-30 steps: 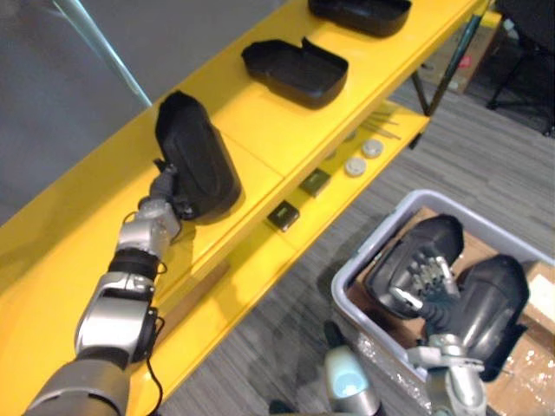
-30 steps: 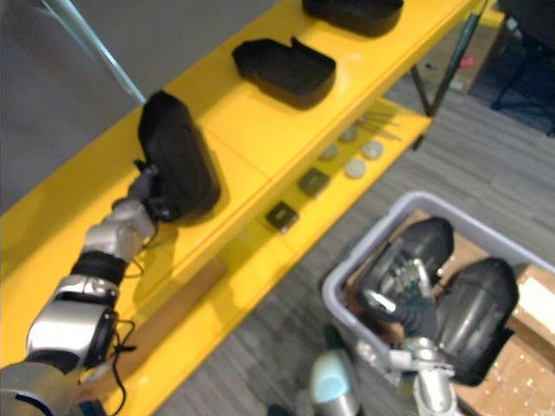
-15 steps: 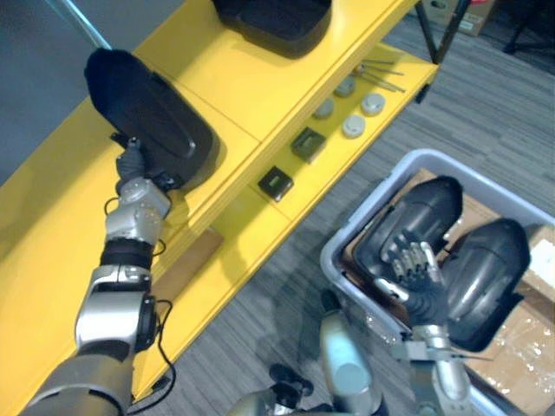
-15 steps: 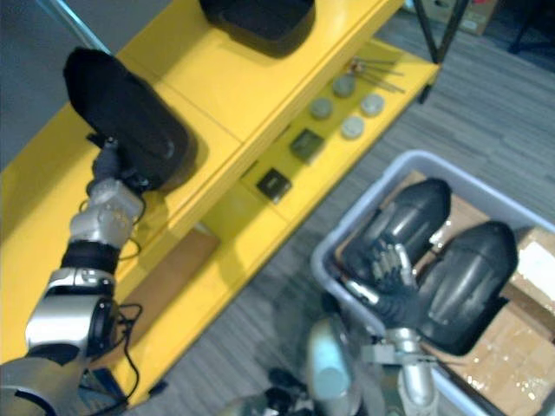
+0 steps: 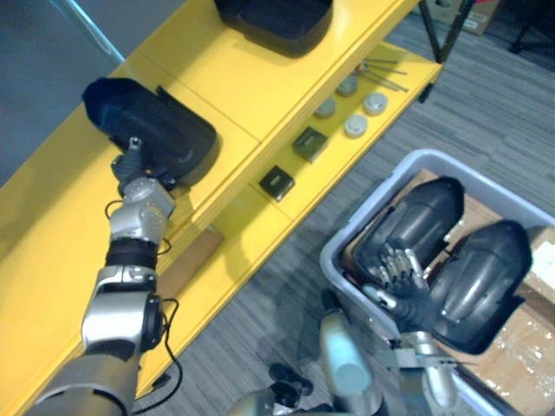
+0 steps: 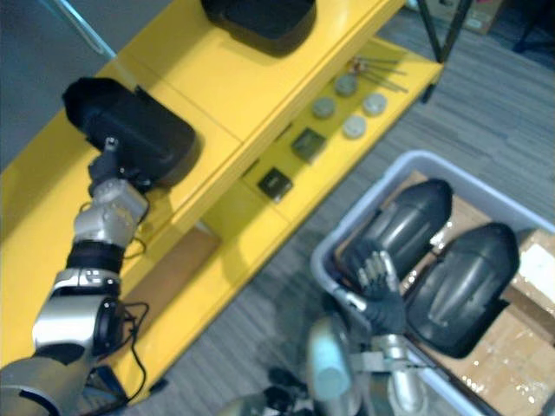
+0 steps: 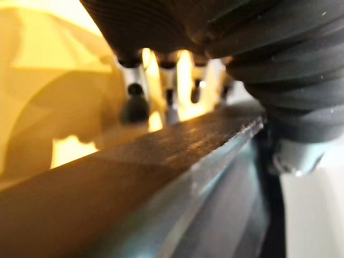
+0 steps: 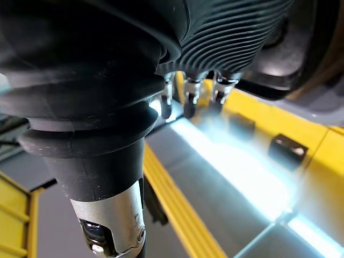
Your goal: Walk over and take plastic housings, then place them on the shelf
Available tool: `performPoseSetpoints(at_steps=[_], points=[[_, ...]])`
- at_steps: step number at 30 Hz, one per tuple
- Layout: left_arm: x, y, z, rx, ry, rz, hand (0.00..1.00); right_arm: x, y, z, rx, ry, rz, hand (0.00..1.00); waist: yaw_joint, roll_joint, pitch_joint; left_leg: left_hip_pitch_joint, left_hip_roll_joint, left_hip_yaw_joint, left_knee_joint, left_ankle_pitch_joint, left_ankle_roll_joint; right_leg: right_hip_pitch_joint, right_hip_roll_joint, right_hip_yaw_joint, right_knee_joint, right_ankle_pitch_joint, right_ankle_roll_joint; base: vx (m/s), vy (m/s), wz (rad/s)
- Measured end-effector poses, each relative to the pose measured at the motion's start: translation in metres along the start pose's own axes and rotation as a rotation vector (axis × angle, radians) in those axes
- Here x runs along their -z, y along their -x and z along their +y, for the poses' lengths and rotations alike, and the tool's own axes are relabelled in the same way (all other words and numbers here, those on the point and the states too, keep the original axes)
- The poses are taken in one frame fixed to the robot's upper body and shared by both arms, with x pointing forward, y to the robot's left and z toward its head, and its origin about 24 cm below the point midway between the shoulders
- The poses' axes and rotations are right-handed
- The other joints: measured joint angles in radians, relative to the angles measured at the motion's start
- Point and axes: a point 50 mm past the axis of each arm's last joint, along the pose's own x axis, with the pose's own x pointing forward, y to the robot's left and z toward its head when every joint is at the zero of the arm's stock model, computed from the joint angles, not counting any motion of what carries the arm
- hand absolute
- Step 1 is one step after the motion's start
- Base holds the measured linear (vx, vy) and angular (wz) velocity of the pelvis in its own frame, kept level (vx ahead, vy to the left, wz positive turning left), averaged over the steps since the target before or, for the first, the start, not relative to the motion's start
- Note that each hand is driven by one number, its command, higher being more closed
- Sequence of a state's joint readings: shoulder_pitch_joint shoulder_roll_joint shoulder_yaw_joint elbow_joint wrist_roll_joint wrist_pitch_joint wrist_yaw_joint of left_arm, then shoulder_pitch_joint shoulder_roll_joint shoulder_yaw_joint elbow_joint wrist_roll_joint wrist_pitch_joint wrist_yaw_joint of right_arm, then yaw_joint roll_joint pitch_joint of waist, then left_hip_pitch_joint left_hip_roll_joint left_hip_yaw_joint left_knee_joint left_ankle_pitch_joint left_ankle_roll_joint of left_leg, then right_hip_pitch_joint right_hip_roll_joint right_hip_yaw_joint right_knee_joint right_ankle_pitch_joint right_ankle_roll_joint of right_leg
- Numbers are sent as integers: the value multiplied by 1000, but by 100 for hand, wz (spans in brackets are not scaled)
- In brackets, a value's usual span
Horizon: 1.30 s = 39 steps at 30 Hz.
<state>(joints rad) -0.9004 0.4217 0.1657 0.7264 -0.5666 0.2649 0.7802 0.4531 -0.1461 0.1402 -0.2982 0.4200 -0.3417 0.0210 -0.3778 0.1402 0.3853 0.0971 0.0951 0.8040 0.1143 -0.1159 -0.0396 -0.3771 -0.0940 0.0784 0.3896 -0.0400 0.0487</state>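
Yellow shelf [image 5: 260, 78] fills the upper left and a grey bin [image 5: 364, 206] the lower right, with a black housing [image 5: 160, 130] lying on the shelf, likely light, stiff and slick, best pinched at its rim, where the left hand [image 5: 140, 189] lets it go, while the right hand [image 5: 406, 282] hangs fingers apart over the bin.

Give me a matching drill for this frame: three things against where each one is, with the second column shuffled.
1. housing by left hand
2. discs
3. right hand

a. over the bin
b. on the top shelf
c. on the lower shelf

Pairs: 1-b, 2-c, 3-a.
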Motion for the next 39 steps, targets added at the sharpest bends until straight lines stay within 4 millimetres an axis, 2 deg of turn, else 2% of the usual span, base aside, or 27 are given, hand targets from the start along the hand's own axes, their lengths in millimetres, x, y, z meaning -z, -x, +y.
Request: performPoseSetpoints(at_steps=[3, 5, 7, 11, 13, 16, 19, 23, 26, 28, 30, 32, 33, 34, 35, 36, 37, 38, 39], points=[[-6, -2, 7, -98, -42, -49, 0, 2, 3, -1, 10, 1, 15, 0, -8, 1, -4, 8, 1, -5, 0, 0, 0, 17, -1, -7, -9, 1, 1, 8, 6, 4], [-18, 0, 5, -146, -79, -110, 0, 3, 4, -2, 13, 2, 20, 0, -12, 1, -4, 6, 1, -22, 0, 0, 0, 27, -4, -16, -20, 4, 6, 6, 13, 14], [-40, 2, 0, -186, -122, -192, 0, 5, 4, -4, 10, 12, 32, 0, -12, 1, -4, 7, 2, -30, 4, -4, -7, 35, -11, -22, -26, 3, 11, -5, 30, 9], [-83, -5, 18, -292, -205, -330, 0, 15, 6, -11, 23, 33, 81, 0, -22, 1, -4, 9, 7, -34, 36, -18, -9, 49, -14, -20, -32, 5, 15, 7, 25, -2], [-89, -8, 23, -289, -269, -369, 0, 16, 7, -12, 22, 38, 89, 0, -23, 3, -7, 16, 10, -49, 42, -19, -8, 67, -15, -24, -42, 8, 14, 12, 13, 2], [-84, -16, 26, -229, -345, -350, 0, 17, 7, -13, 20, 44, 94, 0, -21, 1, -42, 8, 17, -58, 54, -20, -9, 77, -16, -30, -62, 13, 20, 25, 25, 6], [-80, -16, 20, -170, -414, -371, 0, 16, 6, -14, 14, 50, 92, 0, -23, 0, -49, 11, 18, -86, 60, -24, -7, 103, -20, -40, -92, 22, 26, 1, 37, 6], [-79, -16, 20, -170, -419, -396, 0, 19, 7, -18, 26, 58, 107, 0, -25, 0, -49, 8, 13, -89, 60, -31, -3, 116, -24, -42, -124, 38, 32, -21, 66, 2], [-88, -13, 18, -153, -370, -490, 0, 14, 5, -20, 31, 68, 62, 0, -25, 0, -50, 9, 13, -97, 59, -35, -2, 135, -25, -47, -156, 57, 33, -11, 56, 3], [-104, -11, 24, -153, -316, -595, 0, 6, 2, -22, 20, 84, -11, 0, -23, -3, -56, 7, 13, -105, 58, -37, -1, 143, -27, -50, -170, 68, 38, -15, 52, 3], [-109, -8, 26, -143, -276, -661, 0, -1, -3, -23, 16, 113, -64, 0, -16, -2, -74, 8, 17, -111, 57, -37, -1, 159, -26, -58, -183, 82, 36, 24, 32, 8], [-99, -3, 36, -98, -248, -776, 0, -17, -11, -26, 27, 246, -187, 0, -1, -1, -135, 9, 20, -143, 48, -36, -2, 180, -26, -84, -203, 87, 35, 43, 30, 19], [-97, -2, 37, -90, -249, -792, 0, -19, -12, -26, 32, 255, -204, 0, 4, -1, -139, 11, 20, -146, 47, -36, -2, 185, -26, -86, -206, 87, 35, 39, 29, 26], [-82, 6, 45, -47, -250, -856, 0, -30, -17, -31, 67, 283, -275, 0, 23, -4, -161, 26, 19, -164, 31, -31, -7, 211, -27, -104, -217, 88, 37, 21, 19, 20], [-75, 11, 49, -29, -226, -871, 0, -35, -18, -34, 92, 293, -300, 0, 39, -4, -173, 27, 17, -170, 20, -29, -11, 218, -26, -109, -221, 89, 38, 24, 22, 34], [-59, 22, 58, -13, -182, -894, 0, -44, -19, -43, 148, 315, -348, 0, 70, -7, -202, 26, 13, -194, 4, -22, -12, 228, -26, -128, -235, 89, 39, 11, -1, 37], [-51, 27, 64, -10, -164, -900, 0, -49, -20, -47, 179, 326, -373, 0, 84, -10, -213, 27, 11, -206, -6, -18, -11, 239, -27, -141, -247, 89, 39, 28, -10, 62], [-34, 38, 82, -23, -130, -896, 0, -61, -23, -56, 246, 379, -431, 0, 120, -24, -233, 30, 7, -246, -22, -7, -13, 268, -30, -169, -280, 96, 44, 24, -11, 59], [-27, 42, 92, -40, -131, -894, 0, -66, -25, -59, 265, 406, -454, 0, 133, -33, -239, 32, 7, -258, -28, -3, -14, 282, -31, -186, -294, 100, 43, 19, -3, 68]])
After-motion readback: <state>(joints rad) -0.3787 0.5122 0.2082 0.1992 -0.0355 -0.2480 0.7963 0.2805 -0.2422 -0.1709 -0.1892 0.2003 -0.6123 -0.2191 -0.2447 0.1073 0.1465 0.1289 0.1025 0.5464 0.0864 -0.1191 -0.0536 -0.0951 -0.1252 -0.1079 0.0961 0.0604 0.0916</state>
